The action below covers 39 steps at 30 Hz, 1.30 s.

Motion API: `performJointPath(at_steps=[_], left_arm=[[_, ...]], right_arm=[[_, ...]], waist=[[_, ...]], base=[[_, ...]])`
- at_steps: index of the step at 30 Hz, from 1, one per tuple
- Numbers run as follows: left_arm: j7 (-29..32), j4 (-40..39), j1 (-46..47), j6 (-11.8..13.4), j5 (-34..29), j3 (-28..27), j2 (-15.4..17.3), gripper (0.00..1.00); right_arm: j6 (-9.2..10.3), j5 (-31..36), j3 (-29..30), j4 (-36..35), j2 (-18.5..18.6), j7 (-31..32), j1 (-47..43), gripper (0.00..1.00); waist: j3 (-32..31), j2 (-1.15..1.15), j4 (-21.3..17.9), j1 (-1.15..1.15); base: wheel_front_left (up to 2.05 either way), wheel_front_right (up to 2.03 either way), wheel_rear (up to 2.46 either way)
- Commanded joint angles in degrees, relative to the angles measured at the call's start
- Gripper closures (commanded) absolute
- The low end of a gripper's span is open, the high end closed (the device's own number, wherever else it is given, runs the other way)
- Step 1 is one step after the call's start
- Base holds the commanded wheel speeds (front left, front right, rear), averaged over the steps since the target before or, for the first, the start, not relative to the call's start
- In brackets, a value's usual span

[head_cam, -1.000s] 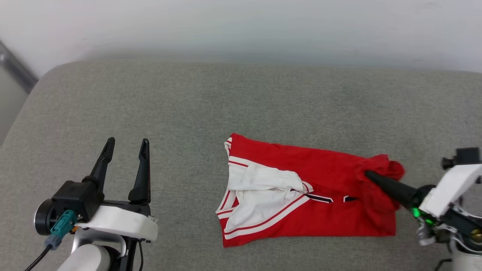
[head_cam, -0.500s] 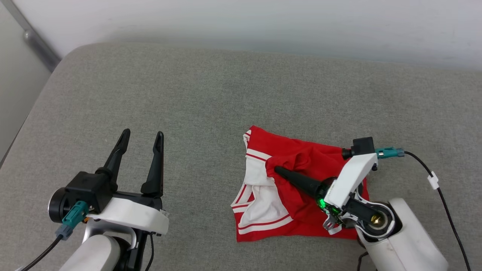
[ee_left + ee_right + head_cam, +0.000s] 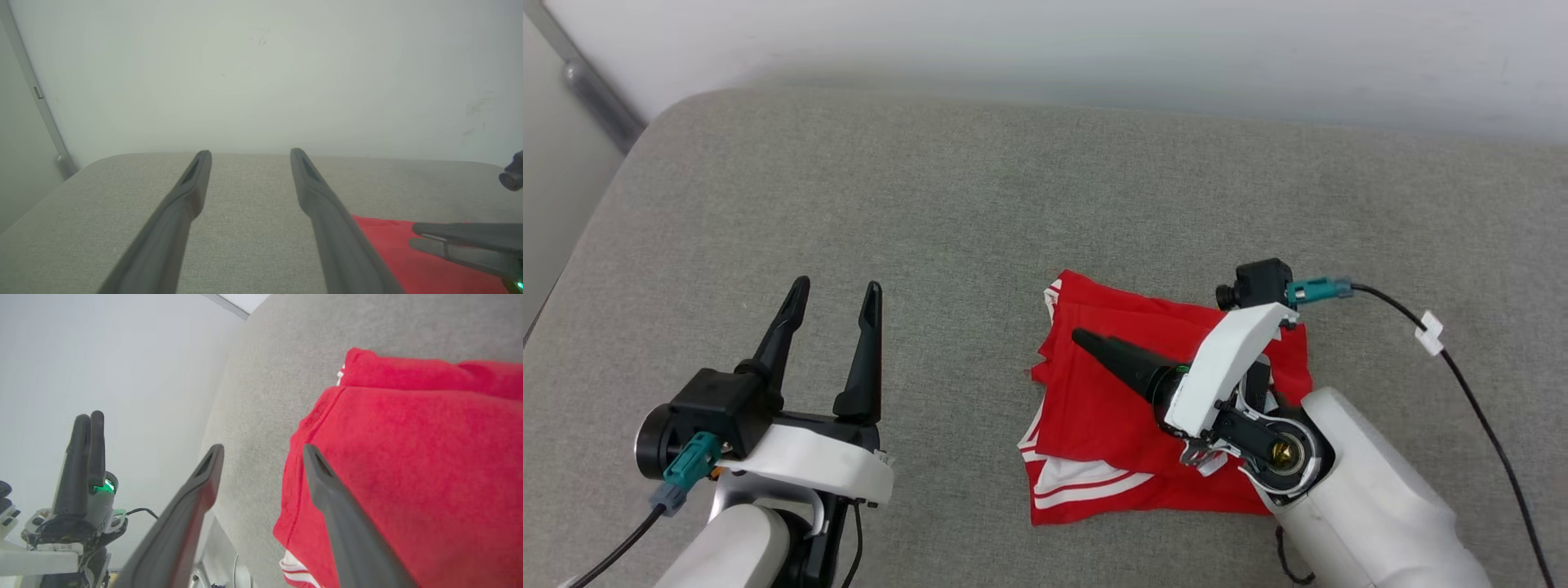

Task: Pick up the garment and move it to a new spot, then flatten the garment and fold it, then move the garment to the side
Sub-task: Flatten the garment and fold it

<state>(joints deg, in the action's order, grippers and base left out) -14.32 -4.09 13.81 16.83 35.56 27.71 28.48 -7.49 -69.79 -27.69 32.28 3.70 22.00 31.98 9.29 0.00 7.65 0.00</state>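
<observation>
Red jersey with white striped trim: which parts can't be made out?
Head view: right side of the red jersey hidden under the right gripper and pale forearm.
Left wrist view: cut off by the bottom edge.
Right wrist view: runs off the right edge.

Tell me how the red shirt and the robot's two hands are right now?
red shirt: folded over, lying on the grey cushion, not gripped.
left hand: open, empty, apart from the shirt.
right hand: open, empty, fingers over the shirt.
</observation>
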Motion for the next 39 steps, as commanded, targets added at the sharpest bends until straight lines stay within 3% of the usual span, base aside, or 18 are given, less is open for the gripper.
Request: performJointPath(at_steps=[1, 9, 13, 18, 21, 27, 32, 39], left_arm=[[-0.3, 0.2, 0.3, 0.1, -0.2, -0.1, -0.2, 0.0], [-0.5, 0.4, -1.6, 1.3, -0.1, -1.2, -0.3, 0.0], [-0.6, 0.4, -2.6, 2.0, 0.2, -2.6, -0.3, 0.0], [-0.8, 0.6, -3.8, 2.7, -0.2, -4.1, 0.3, 0.0], [-0.8, 0.6, -4.6, 3.4, -0.6, -4.9, 0.3, 0.0], [-0.9, 1.6, -6.2, 3.7, -1.0, -5.8, -0.2, 0.0], [-0.9, 3.1, -7.7, 3.4, -1.6, -6.2, -0.5, 0.0], [-0.9, 5.5, -9.4, 2.5, -2.9, -6.2, 0.1, 0.0]], right_arm=[[0.0, 1.9, -1.3, -1.3, 1.4, -1.0, 1.3, 0.0], [0.0, 22.0, -8.3, -5.1, 12.2, -10.9, 2.3, 0.0], [0.01, 30.2, -4.4, -4.4, 16.2, -13.4, -0.2, 0.0], [0.01, 40.0, 5.8, -6.3, 19.0, -16.2, -4.8, 0.0], [0.01, 46.0, 13.8, -10.4, 17.6, -18.6, -9.3, 0.0], [0.01, 55.7, 26.7, -23.5, 10.5, -22.0, -19.7, 0.0], [0.01, 60.8, 29.8, -34.0, 4.6, -21.1, -27.6, 0.0], [0.01, 63.0, 30.4, -41.3, 1.5, -19.1, -34.5, 0.0]], waist=[[-0.3, 0.0, -0.4, 0.0], [-2.0, 0.0, -3.0, 0.0], [-2.6, 0.0, -4.8, 0.0], [-2.9, 0.0, -6.6, 0.0], [-3.2, 0.0, -7.5, 0.0], [-4.4, 0.0, -8.4, 0.0], [-5.4, 0.0, -9.2, 0.0], [-6.5, 0.0, -10.3, 0.0]], base=[[0.0, 0.0, 0.0], [0.0, 0.0, 0.0], [0.0, 0.0, 0.0], [0.0, 0.0, 0.0], [0.0, 0.0, 0.0], [0.0, 0.0, 0.0], [0.0, 0.0, 0.0], [0.0, 0.0, 0.0]])
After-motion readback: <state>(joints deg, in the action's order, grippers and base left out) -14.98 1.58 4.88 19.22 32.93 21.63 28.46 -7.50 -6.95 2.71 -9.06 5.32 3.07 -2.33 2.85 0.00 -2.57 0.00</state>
